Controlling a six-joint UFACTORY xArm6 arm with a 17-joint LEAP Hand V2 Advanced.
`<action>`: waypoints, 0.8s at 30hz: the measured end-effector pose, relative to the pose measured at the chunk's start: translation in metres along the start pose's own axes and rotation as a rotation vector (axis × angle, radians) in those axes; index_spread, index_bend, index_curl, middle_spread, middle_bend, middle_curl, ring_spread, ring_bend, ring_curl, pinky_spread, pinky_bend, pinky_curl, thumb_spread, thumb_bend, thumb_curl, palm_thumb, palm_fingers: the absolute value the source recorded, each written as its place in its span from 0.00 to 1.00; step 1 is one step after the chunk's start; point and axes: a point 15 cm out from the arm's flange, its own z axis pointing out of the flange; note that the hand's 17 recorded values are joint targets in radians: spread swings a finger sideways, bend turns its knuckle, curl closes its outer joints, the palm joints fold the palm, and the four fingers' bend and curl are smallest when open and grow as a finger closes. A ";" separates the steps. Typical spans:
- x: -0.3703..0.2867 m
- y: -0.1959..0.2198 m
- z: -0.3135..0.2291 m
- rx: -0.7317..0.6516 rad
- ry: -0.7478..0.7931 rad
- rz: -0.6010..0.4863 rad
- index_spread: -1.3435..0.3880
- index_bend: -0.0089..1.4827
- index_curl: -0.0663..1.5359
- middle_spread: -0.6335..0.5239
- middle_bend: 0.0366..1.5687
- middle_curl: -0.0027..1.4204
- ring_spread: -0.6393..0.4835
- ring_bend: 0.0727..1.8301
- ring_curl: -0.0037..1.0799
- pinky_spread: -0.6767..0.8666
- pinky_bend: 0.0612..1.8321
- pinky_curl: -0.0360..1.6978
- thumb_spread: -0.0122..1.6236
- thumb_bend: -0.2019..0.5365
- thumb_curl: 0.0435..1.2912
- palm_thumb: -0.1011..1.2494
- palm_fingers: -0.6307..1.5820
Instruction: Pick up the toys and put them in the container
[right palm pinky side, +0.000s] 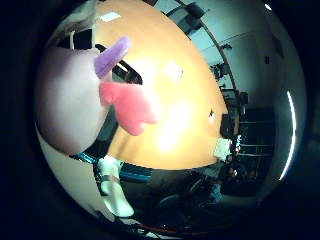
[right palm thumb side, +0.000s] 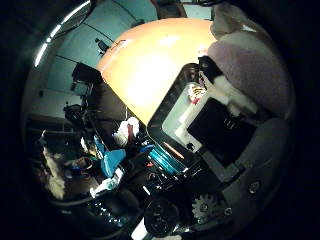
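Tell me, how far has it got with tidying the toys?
Partway. Done: one small toy already seems to lie in the black-rimmed container on the orange table. In hand: a soft plush toy with a pink foot and purple part fills the view close to the palm. Left: lowering it into the container. Whether other toys remain can't be seen.

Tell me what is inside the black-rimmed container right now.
The container holds one small striped toy near a corner on its pale floor. The hand and the plush toy cover the rest.
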 end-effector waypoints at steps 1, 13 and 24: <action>-0.002 -0.001 -0.001 0.007 -0.008 0.001 0.56 0.58 0.72 0.35 0.73 0.71 0.33 0.71 0.75 0.26 0.62 0.57 0.58 0.25 0.56 0.78 0.74; -0.013 -0.004 -0.004 0.032 -0.052 -0.013 0.48 0.23 0.47 0.38 0.33 0.44 0.46 0.44 0.47 0.46 0.42 0.46 0.72 0.24 0.28 0.59 0.36; -0.013 0.000 -0.008 0.034 -0.051 -0.033 0.49 0.17 0.33 0.46 0.20 0.30 0.66 0.27 0.28 0.76 0.28 0.33 0.70 0.25 0.23 0.58 0.39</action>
